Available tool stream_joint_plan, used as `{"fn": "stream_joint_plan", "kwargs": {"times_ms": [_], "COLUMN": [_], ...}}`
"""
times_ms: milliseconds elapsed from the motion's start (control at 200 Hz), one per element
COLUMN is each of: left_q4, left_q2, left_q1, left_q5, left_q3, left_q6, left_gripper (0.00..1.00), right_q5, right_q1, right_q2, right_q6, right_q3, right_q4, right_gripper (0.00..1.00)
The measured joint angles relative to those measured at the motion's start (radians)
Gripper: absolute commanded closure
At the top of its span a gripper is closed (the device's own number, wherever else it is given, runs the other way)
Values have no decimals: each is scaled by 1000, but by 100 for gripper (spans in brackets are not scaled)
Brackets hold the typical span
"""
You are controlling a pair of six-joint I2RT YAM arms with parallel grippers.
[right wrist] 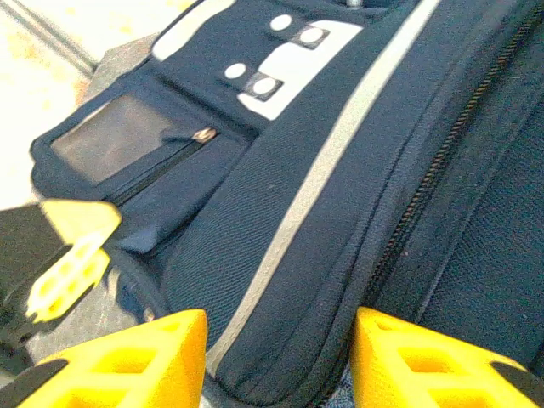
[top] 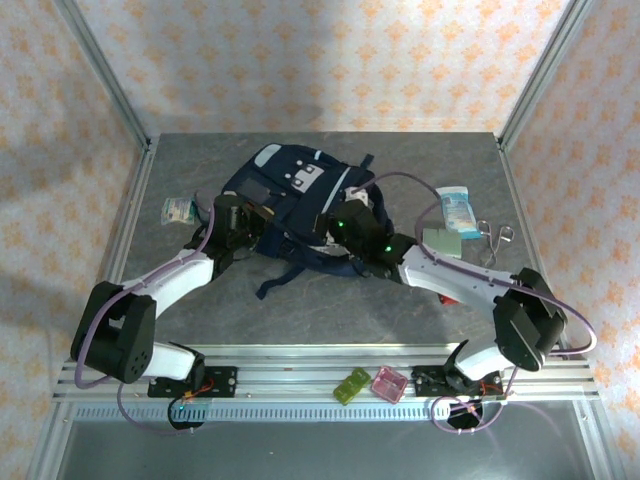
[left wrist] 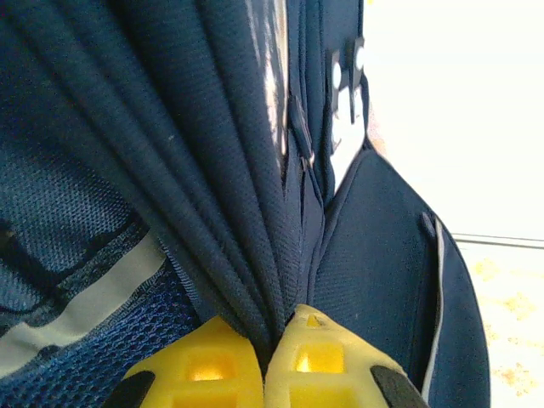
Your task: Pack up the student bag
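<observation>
left gripper [left wrist: 274,338] pinching student bag [top: 292,188] fold | right gripper [right wrist: 279,344] spread, astride its edge

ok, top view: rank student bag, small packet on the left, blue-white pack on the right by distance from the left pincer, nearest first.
1. student bag, in the middle: the left pincer is shut on its fabric.
2. small packet, close by on the pincer's left.
3. blue-white pack, far right, beyond the bag.
</observation>
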Motion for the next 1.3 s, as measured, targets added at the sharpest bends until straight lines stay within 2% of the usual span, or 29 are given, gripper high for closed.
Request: {"fn": "stream_joint_plan", "kwargs": {"times_ms": [70, 220, 445, 516, 611, 746, 926, 991, 1131, 1296], "left_q4": [-3, -3, 5, 5, 11, 13, 12, 13, 13, 22], "left_q2": [-4, -13, -28, -40, -56, -66, -73, -76, -80, -80], "left_q1": [0, 0, -22, -29, -30, -38, -48, -48, -48, -55], "left_q5": [-13, -17, -6, -8, -16, -27, -37, -39, -40, -37], "left_q3": [0, 1, 2, 0, -5, -5, -5, -5, -5, -5], "left_q6": [0, -3, -42, -66, -103, -137, -164, -168, -180, -183], "left_gripper": [100, 100, 100, 100, 100, 100, 100, 100, 100, 100], "right_q5": [14, 55, 44, 49, 44, 2, -107, -129, -121, -79], "right_q1": [26, 28, -118, -130, -93, 13, 132, 145, 135, 108], "right_q2": [2, 8, 7, -5, -48, -98, -18, 43, 174, 213], "right_q6": [-1, 11, 31, 21, 9, -29, -65, -65, -53, -18], "right_q3": [0, 0, 8, 14, 14, 10, 5, 7, 42, 74], "right_q4": [-12, -57, -135, -148, -152, -98, 25, 61, 76, 77], "right_gripper": [49, 49, 56, 59, 62, 67, 70, 69, 61, 56]}}
